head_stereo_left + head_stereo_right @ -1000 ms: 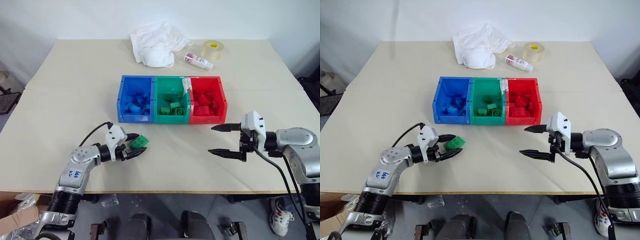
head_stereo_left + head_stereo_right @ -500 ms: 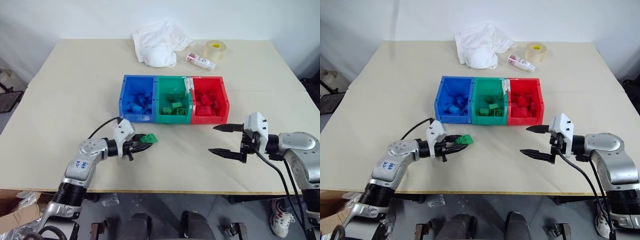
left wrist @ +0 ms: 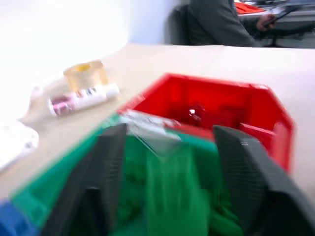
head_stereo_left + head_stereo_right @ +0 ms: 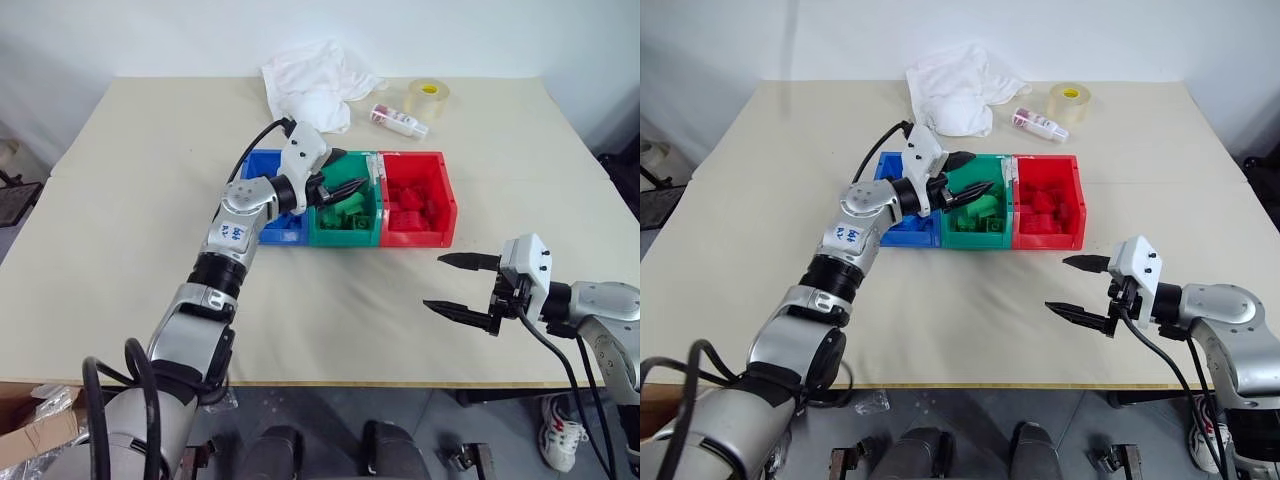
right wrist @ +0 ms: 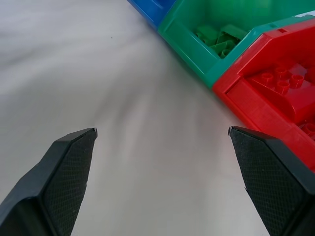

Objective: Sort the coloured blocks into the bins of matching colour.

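Green plastic lies beneath the left gripper (image 4: pixel 962 187), which hangs over the green bin (image 4: pixel 978 236) with its two black fingers spread; in the left wrist view a blurred green shape sits between them, and I cannot tell whether it is a brick dropping or the pile below. The placing looks like a release into the matching compartment. The three joined bins stand in a row mid-counter: blue bin (image 4: pixel 262 236), green, red bin (image 4: pixel 440 210), each a glossy, hard-walled, open-topped box holding studded bricks of its own colour; red bricks (image 5: pixel 275 81) show round studs. No brick lies loose on the matte beige counter (image 4: pixel 330 310), so the sorting seems nearly finished. The right gripper (image 4: pixel 460 283) hovers near the counter, apart from the bins, its textured fingers wide and holding nothing, probably waiting.
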### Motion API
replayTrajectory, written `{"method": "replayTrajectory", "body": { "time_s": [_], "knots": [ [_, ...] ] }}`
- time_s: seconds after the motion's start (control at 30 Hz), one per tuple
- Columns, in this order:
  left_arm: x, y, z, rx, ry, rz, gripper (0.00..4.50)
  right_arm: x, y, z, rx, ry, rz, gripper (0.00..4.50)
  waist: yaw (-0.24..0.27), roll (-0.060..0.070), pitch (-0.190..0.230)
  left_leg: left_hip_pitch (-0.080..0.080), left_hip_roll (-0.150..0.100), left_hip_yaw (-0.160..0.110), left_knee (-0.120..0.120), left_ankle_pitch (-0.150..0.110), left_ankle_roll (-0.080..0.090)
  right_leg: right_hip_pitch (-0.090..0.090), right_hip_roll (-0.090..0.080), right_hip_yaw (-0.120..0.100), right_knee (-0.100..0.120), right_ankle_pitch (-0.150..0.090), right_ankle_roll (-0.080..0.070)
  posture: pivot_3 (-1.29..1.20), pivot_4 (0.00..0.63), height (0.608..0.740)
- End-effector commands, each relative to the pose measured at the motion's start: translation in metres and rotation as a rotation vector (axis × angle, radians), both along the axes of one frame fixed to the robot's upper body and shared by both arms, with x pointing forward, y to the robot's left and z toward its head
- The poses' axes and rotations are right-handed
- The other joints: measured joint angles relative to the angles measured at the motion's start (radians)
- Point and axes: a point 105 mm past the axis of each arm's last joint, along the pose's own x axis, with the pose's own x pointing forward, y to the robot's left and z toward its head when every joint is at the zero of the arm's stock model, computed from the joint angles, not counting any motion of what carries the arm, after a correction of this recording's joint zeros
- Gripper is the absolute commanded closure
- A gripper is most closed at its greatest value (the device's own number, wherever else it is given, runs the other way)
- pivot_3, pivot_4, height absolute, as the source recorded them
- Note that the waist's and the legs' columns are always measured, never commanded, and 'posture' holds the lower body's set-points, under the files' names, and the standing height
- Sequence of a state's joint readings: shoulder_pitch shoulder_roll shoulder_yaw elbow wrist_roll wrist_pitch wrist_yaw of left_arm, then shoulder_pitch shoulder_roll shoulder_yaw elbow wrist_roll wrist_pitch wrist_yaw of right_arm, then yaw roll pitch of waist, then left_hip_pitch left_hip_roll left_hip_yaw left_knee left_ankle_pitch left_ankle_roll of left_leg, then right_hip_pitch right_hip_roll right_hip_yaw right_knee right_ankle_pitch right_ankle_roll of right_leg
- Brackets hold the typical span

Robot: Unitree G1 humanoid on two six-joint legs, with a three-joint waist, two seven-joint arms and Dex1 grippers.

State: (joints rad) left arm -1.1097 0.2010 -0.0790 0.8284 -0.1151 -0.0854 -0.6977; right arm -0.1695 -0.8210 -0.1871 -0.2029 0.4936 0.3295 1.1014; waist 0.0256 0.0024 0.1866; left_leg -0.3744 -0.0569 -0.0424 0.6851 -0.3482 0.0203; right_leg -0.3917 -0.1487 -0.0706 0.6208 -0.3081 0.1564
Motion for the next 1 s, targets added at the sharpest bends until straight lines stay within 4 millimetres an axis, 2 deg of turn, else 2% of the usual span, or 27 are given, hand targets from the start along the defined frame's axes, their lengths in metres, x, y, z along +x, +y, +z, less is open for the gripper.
{"method": "replayTrajectory", "body": {
  "time_s": [0.03, 0.07, 0.17, 0.3, 0.47, 0.6, 0.73, 0.87, 1.0],
  "knots": [
    [0.001, -0.002, 0.002, -0.001, -0.018, -0.021, 0.18, -0.004, -0.003, 0.012, 0.009, -0.054, -0.014, 0.0, 0.0, 0.0, 0.0, 0.0, 0.0, 0.0, 0.0, 0.0, 0.0, 0.0, 0.0, 0.0, 0.0, 0.0, 0.0, 0.0, 0.15, 0.74],
    [0.001, -0.001, 0.002, 0.002, -0.017, -0.024, 0.03, -0.004, -0.003, 0.012, 0.009, -0.054, -0.016, 0.0, -0.001, 0.0, 0.0, 0.0, 0.0, 0.0, 0.0, 0.0, 0.0, 0.0, 0.0, 0.0, 0.0, 0.0, 0.0, 0.0, 0.15, 0.74],
    [-0.002, 0.013, 0.005, -0.016, -0.015, -0.041, 0.03, -0.005, -0.004, 0.012, 0.006, -0.053, -0.016, 0.0, -0.001, -0.001, 0.0, -0.001, 0.0, 0.0, 0.0, 0.0, 0.0, -0.001, 0.0, 0.0, 0.001, 0.0, 0.0, 0.0, 0.15, 0.74],
    [-0.013, 0.043, 0.001, -0.012, 0.006, -0.055, 0.03, -0.001, -0.005, 0.014, -0.002, -0.049, -0.006, 0.0, -0.007, 0.0, 0.0, 0.0, 0.0, 0.0, 0.0, 0.0, 0.0, -0.001, 0.0, 0.0, 0.001, 0.0, 0.0, 0.0, 0.15, 0.74],
    [-0.052, 0.107, -0.022, -0.034, 0.097, -0.03, 0.03, 0.01, -0.01, 0.016, -0.03, -0.026, 0.032, 0.0, -0.031, 0.0, 0.0, 0.001, 0.005, -0.002, -0.001, 0.0, 0.0, -0.001, 0.0, 0.001, 0.002, 0.0, 0.0, 0.0, 0.15, 0.74],
    [-0.088, 0.152, -0.037, -0.005, 0.132, 0.01, 0.03, 0.017, -0.02, 0.013, -0.078, 0.001, 0.057, 0.0, -0.026, 0.0, 0.0, 0.0, 0.006, -0.003, -0.001, 0.0, 0.0, -0.001, 0.0, 0.001, 0.001, 0.0, 0.0, 0.0, 0.15, 0.74],
    [-0.114, 0.201, -0.051, 0.037, 0.208, 0.124, 0.03, 0.029, -0.029, 0.015, -0.104, 0.011, 0.056, 0.0, -0.024, 0.0, 0.0, 0.001, 0.005, -0.004, 0.0, 0.0, 0.0, 0.0, -0.001, 0.002, 0.0, 0.0, 0.0, 0.0, 0.15, 0.74],
    [-0.122, 0.224, -0.053, 0.037, 0.203, 0.193, 0.03, 0.035, -0.032, 0.013, -0.115, 0.019, 0.062, 0.0, -0.017, 0.0, 0.0, 0.001, 0.005, -0.005, 0.0, 0.0, 0.0, 0.001, -0.001, 0.001, 0.0, 0.0, 0.0, 0.0, 0.15, 0.74],
    [-0.123, 0.228, -0.052, 0.022, 0.182, 0.212, 0.03, 0.038, -0.03, 0.01, -0.115, 0.023, 0.07, 0.0, -0.014, 0.0, 0.0, 0.001, 0.005, -0.005, 0.0, 0.0, 0.0, 0.0, -0.001, 0.001, 0.0, 0.0, 0.0, 0.0, 0.15, 0.74]
  ]
}}
